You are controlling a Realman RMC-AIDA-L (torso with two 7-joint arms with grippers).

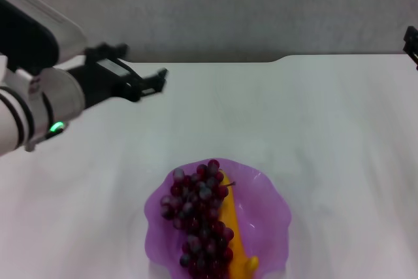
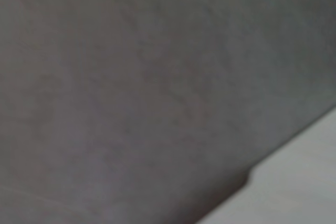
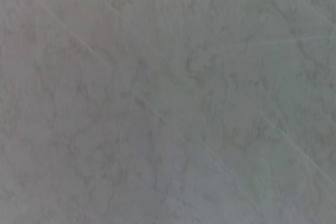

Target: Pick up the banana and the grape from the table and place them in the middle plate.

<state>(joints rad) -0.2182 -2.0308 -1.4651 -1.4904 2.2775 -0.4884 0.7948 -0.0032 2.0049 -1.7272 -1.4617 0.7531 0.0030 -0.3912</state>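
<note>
Head view. Plate (image 1: 277,217) at near centre of surface (image 1: 313,129), holding both fruits: grape (image 1: 199,220) lying lengthwise on the plate's left half, banana (image 1: 232,233) just beside and touching it on the right, partly hidden beneath the bunch. Left end effector (image 1: 153,82) raised over the far left of the surface, well apart from the plate, empty; fingers stand apart. Right end effector (image 1: 411,44) only a dark sliver at the right edge, far from the plate; finger state cannot be told.

Left wrist view. Grey wall filling the picture, a corner of the surface (image 2: 299,182) with its notched edge; no fruit, no fingers seen.

Right wrist view. Grey textured wall only.

Judgement: both placements appear done; remaining step likely retreat. Best done by keeping both arms high and away from the plate, avoiding any sweep across the wavy rim that could tip it or roll the banana out.
</note>
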